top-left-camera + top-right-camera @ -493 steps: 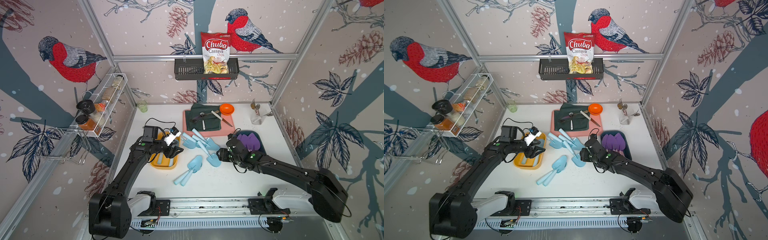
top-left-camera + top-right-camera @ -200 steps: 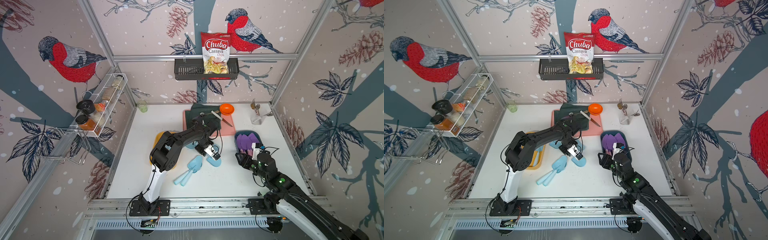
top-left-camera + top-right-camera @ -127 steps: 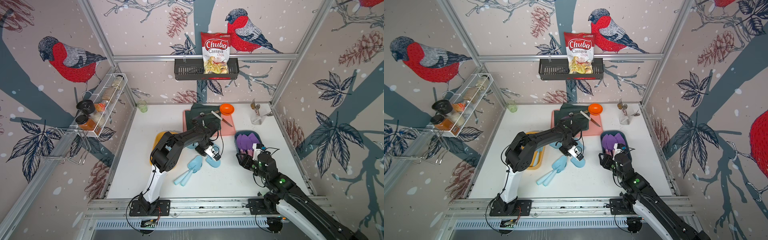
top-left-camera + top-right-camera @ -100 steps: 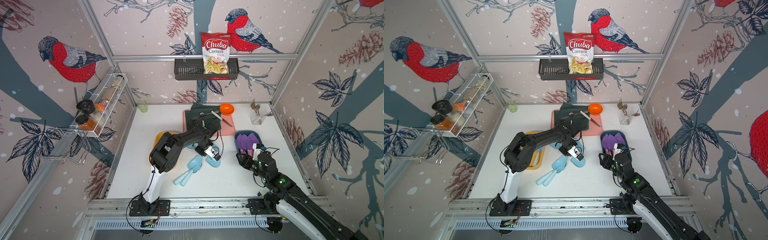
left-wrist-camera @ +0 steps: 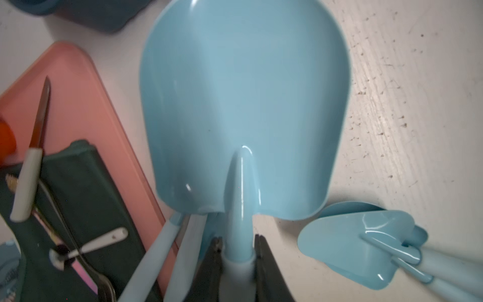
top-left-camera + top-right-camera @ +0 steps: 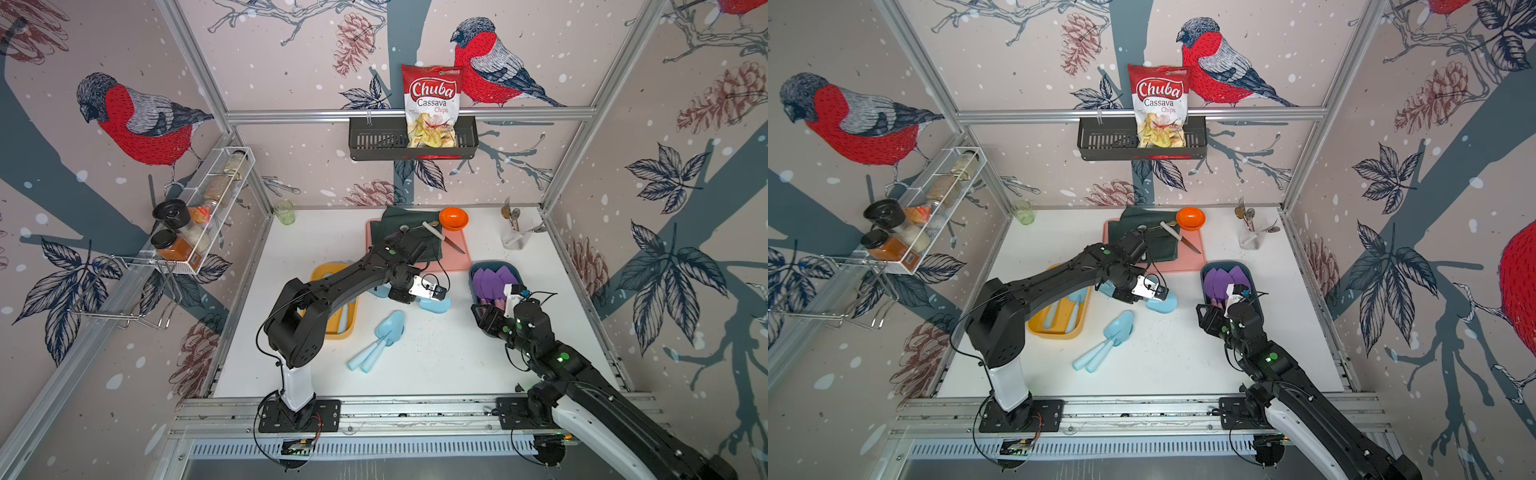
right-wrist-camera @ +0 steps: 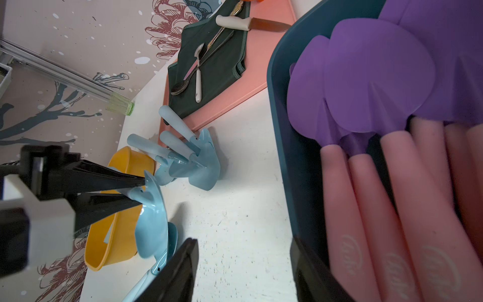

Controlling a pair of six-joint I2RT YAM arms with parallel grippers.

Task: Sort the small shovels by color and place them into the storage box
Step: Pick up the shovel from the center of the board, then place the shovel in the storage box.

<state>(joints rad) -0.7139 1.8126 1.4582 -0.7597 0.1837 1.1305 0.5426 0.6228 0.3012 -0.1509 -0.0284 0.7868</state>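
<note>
**A:** Where is the left gripper (image 5: pixel 239 244)?

**B:** It is over the middle of the table (image 6: pixel 436 365), just in front of the pink cutting board (image 6: pixel 459 259). Its jaws are clamped on the handle of a light blue shovel (image 5: pixel 245 104), whose blade points away from the wrist.

**A:** Is that shovel off the surface?

**B:** That is hard to tell. In both top views the blade looks slightly raised, but whether it touches the table cannot be made out.

**A:** And the right gripper (image 7: pixel 243 239)?

**B:** Its jaws stand apart with nothing between them. It hangs just in front of the dark blue storage box (image 6: pixel 490 264), which sits toward the table's right edge.

**A:** What is in that box?

**B:** The purple shovels (image 7: pixel 379 78) lie there side by side. Their pink handles point toward the table's front edge.

**A:** Where are the other blue ones?

**B:** A blue cluster (image 7: pixel 201 162) lies at the cutting board's front edge, beside the left arm. A blue pair (image 6: pixel 388 330) lies side by side on the open table toward the front edge, apart from both grippers. The yellow storage box (image 6: pixel 1054 330), toward the left edge, holds more blue handles (image 6: pixel 1059 309).
</note>
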